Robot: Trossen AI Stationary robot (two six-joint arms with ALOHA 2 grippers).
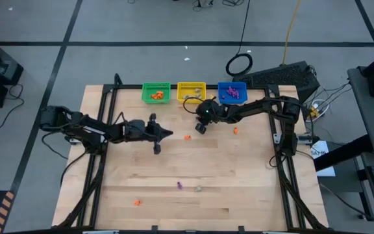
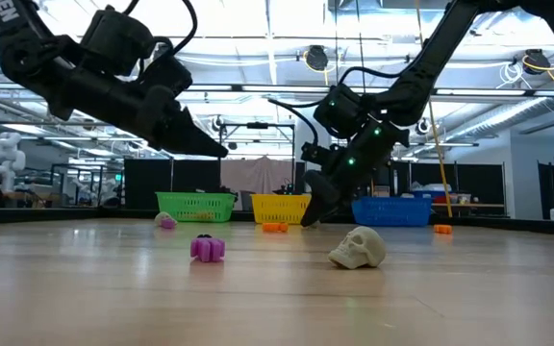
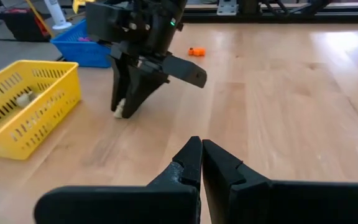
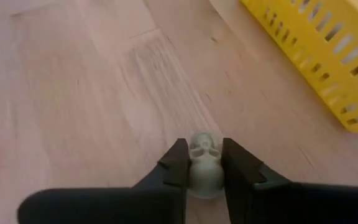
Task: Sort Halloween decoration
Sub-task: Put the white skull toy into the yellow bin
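The Halloween decoration is tiny trinkets scattered on the wooden table. My right gripper [image 1: 200,127] is down at the wood in front of the yellow basket [image 1: 191,90], shut on a pale skull trinket [image 4: 202,160]. My left gripper [image 1: 167,134] hovers shut above the table's middle left, holding nothing. Lying loose on the wood are orange trinkets [image 1: 187,137] [image 1: 236,130] [image 1: 137,203], a purple one [image 1: 180,185] and another pale skull [image 2: 359,247]. The green [image 1: 156,91], yellow and blue [image 1: 232,91] baskets each hold some trinkets. My right gripper pinches the pale skull trinket by its two sides [image 4: 192,167] between its two fingers [image 4: 178,167], near their free ends. The fingers slant down from the table's right and near side. The skull is low at the wood [image 3: 119,112]; whether it still rests there, I cannot tell.
The three baskets stand in a row along the table's far edge, the yellow one close behind my right gripper. A black frame [image 1: 102,117] runs around the table. Wood with loose trinkets on it lies between the two grippers and toward the near edge.
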